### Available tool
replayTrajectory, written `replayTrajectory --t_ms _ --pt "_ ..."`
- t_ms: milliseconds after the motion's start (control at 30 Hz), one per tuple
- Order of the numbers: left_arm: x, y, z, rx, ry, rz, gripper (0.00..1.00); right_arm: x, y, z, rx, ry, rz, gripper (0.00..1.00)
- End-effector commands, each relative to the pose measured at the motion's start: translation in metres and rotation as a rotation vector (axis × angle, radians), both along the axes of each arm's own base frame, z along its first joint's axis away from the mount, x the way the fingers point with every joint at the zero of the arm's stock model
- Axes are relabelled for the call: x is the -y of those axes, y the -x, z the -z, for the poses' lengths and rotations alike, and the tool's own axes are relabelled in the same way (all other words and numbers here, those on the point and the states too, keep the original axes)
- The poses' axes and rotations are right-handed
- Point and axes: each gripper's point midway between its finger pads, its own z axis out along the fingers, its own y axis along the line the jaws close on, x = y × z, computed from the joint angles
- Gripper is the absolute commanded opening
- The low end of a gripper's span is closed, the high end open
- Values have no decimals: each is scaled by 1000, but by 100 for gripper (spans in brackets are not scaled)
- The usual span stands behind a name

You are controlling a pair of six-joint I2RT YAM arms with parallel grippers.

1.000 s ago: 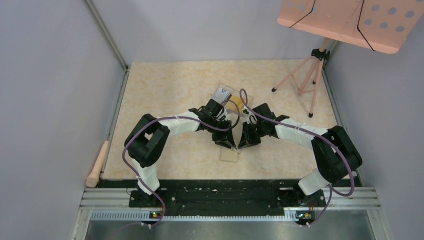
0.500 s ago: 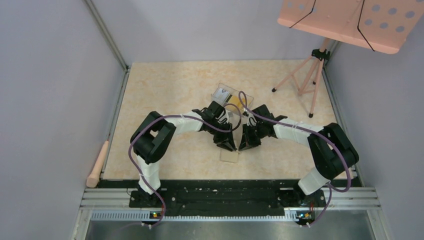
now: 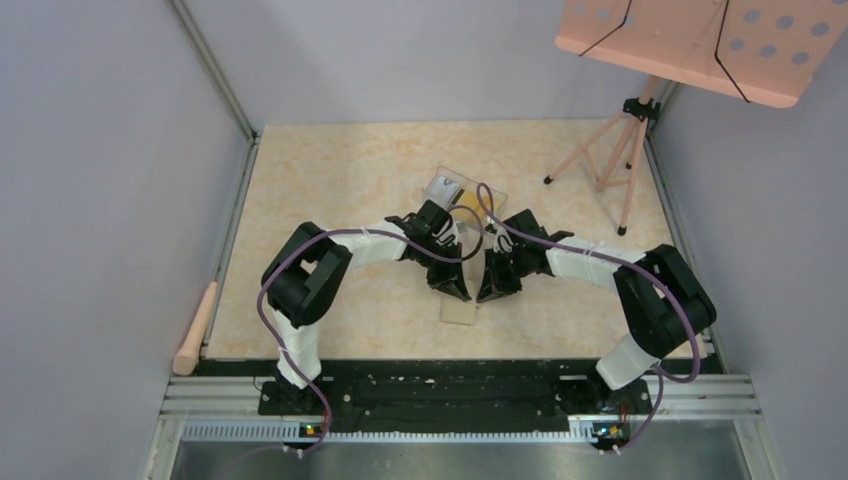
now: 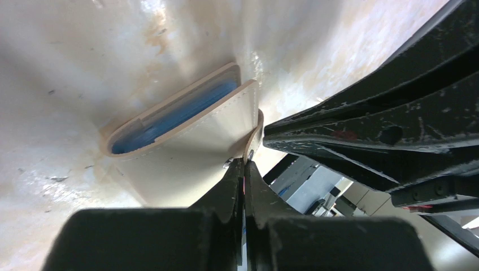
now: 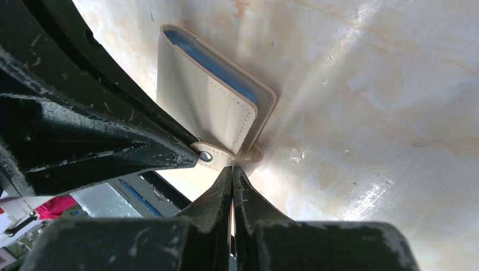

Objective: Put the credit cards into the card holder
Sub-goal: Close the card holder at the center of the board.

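The beige card holder (image 3: 459, 311) lies on the table between both arms, its blue pocket mouth showing (image 4: 181, 110) (image 5: 209, 62). Its snap strap (image 4: 255, 132) (image 5: 217, 153) stands up from it. My left gripper (image 3: 462, 293) (image 4: 244, 162) is shut, its tips pinching the strap at the snap stud. My right gripper (image 3: 482, 293) (image 5: 231, 167) is shut too, its tips closed on the strap's lower edge, facing the left one. A yellow credit card (image 3: 467, 212) shows in the clear plastic box (image 3: 445, 186) behind the grippers, partly hidden by cables.
A pink music stand (image 3: 700, 40) on a tripod (image 3: 610, 165) stands at the back right. A wooden handle (image 3: 195, 328) lies off the table's left edge. Grey walls close in left, right and behind.
My left gripper's jaws have closed at the holder's strap, and the left arm has drawn in slightly. The right arm has hardly moved.
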Motion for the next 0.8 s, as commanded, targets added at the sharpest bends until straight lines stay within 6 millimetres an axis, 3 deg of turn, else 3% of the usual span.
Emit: replayTrajectory --t_ms 0,233,567,767 --pt "-1 -10 -22 91 -6 1 0 -15 -6 -20 63 -61 -39 0" --pt "-7 -10 -21 103 -40 -7 0 -24 -8 -31 86 -125 -59 0" --pt "-6 -8 -15 89 -45 1 0 -31 -8 -30 80 -145 -75 0" --pt "-8 -3 -10 73 -59 0 0 -34 -6 -19 55 -123 -82 0"
